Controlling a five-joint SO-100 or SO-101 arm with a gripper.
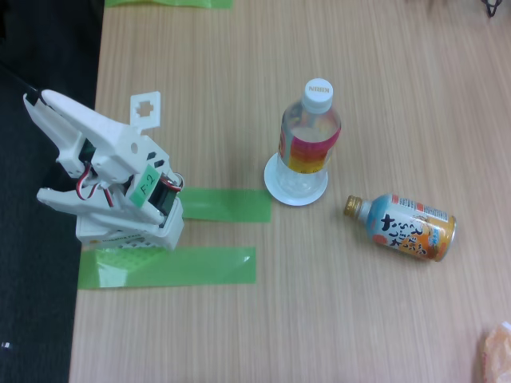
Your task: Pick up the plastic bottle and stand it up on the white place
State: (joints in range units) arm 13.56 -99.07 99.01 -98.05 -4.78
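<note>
already the plastic bottle [310,134] stands upright on the white plate [275,185], toward the middle of the tabletop [359,319], cap up and label band facing the fixed view. by the look of it the task is done or nearly so, and your step in hand is parking the arm. the arm [112,179] sits folded at the tabletop's left edge, well apart from the bottle, over the green tape strips [172,267]. the gripper [145,108] shows white fingers pointing to the far left, out past the table's edge; you cannot tell from this angle whether the jaws are apart or together. if you move at all, keep the arm low and on its own side, since a tall, light bottle on a small plate will likely tip at a slight nudge. the orange-and-blue bottle-can [403,226] lies on its side nearer the right edge, just beside the plate but not touching it; leave it alone. something pale orange [497,351] shows at the near right corner.
</note>
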